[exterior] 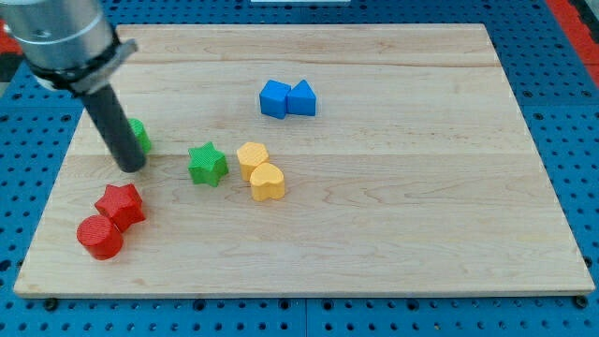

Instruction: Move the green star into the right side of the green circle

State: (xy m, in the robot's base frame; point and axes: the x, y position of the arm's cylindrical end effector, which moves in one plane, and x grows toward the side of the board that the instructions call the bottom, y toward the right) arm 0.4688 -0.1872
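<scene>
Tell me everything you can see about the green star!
The green star is a small chunky block with stubby points, bright green, and looks like ridged plastic. It lies flat on the wooden board, left of the middle. Nothing touches it: two yellow blocks sit just off its right side, and my tip rests on the board to its left with a gap between. The green circle is farther left, mostly hidden behind the rod.

No readable text or labels.
</scene>
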